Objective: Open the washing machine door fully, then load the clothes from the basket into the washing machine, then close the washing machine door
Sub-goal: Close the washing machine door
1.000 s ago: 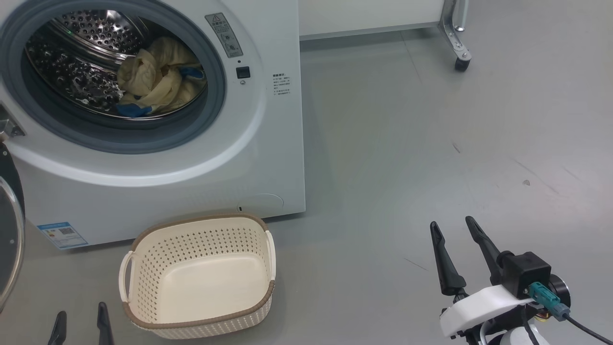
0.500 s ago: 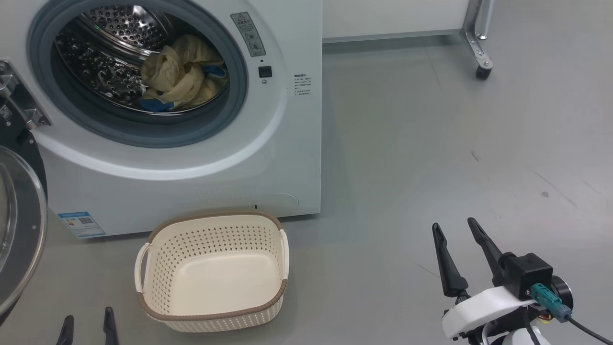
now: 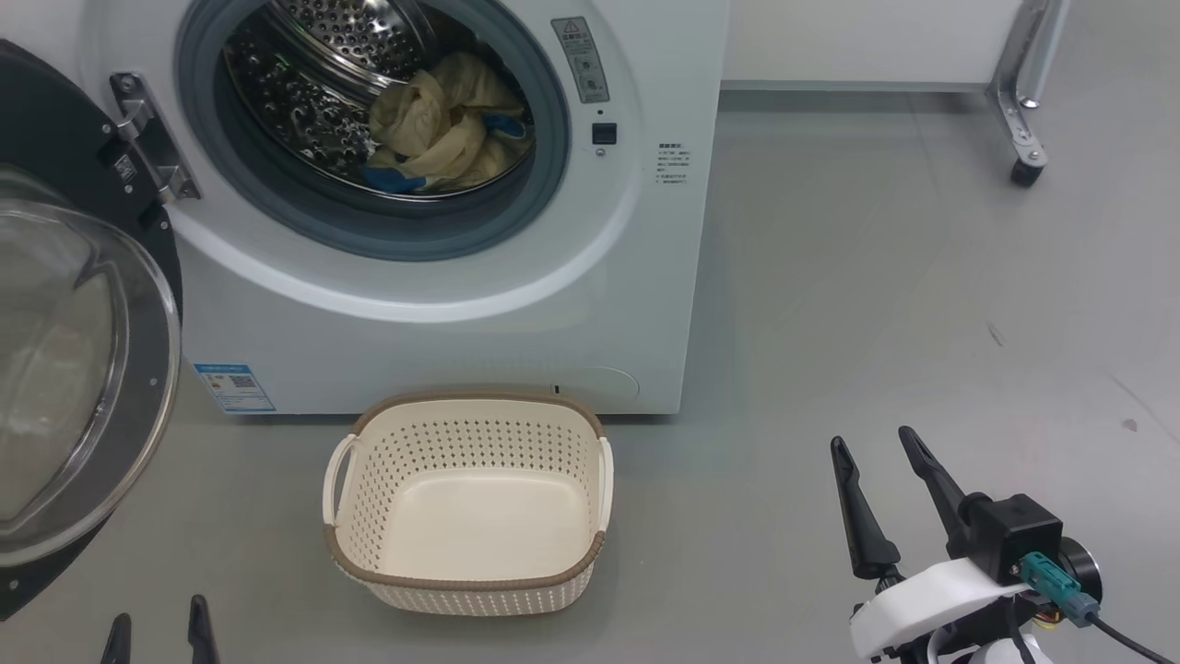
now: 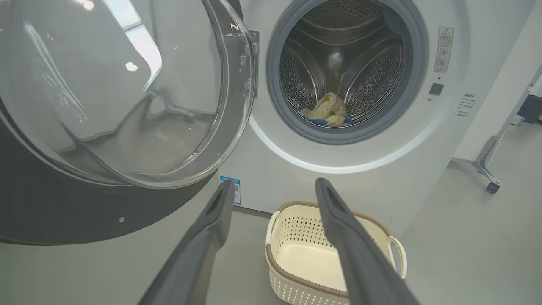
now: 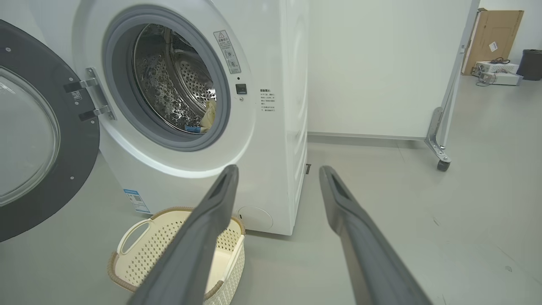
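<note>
- Pale yellow clothes [image 3: 447, 129], with blue pieces among them, lie inside the washing machine [image 3: 442, 323].
- Washing machine door [image 3: 55, 138] — swung wide open on the left.
- Basket [image 3: 466, 583] stands on the floor [image 3: 830, 277], just before the machine.
- Left fingers [image 3: 198, 636] and right fingers [image 3: 859, 516] — spread apart, holding nothing.

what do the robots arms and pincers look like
The right pincer and left pincer each have two long dark grey fingers tapering to narrow tips. Behind the right one sit a black boxy block, a curved white shell and a teal plug with a black cable.
</note>
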You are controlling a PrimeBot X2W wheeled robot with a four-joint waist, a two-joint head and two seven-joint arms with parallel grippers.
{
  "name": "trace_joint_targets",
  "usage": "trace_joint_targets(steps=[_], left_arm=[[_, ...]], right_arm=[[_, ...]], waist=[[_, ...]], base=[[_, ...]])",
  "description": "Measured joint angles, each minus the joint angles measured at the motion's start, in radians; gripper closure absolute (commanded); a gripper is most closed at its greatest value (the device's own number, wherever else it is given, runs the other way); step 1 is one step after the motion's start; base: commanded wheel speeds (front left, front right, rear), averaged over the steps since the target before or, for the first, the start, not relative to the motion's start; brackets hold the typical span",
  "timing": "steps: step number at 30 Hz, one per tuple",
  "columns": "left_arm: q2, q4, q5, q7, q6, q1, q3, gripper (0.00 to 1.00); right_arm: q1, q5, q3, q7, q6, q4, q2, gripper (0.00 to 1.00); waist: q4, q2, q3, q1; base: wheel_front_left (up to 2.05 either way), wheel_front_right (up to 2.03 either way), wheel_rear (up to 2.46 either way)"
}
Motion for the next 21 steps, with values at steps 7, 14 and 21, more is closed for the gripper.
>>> trace_joint_targets(steps=[7,14,21], left_arm=[[0.0,0.004,-0.026,0.0,0.01,-0.001,0.016,0.0],[-0.001,0.009,-0.044,0.0,0.027,-0.001,0.025,0.0],[-0.001,0.012,-0.054,0.0,0.042,-0.001,0.037,0.0]], right_arm=[[0.0,0.0,0.002,0.0,0.0,-0.002,0.0,0.0],[0.0,0.0,0.006,-0.001,0.0,-0.002,0.001,0.0],[-0.006,-0.001,0.012,-0.001,0.0,-0.006,0.001,0.0]], waist=[[0.068,0.0,0.001,0.0],[0.142,0.0,0.001,0.0],[0.223,0.0,0.007,0.0]], base=[[0.0,0.0,0.0],[0.0,0.0,0.0],[0.0,0.0,0.0]])
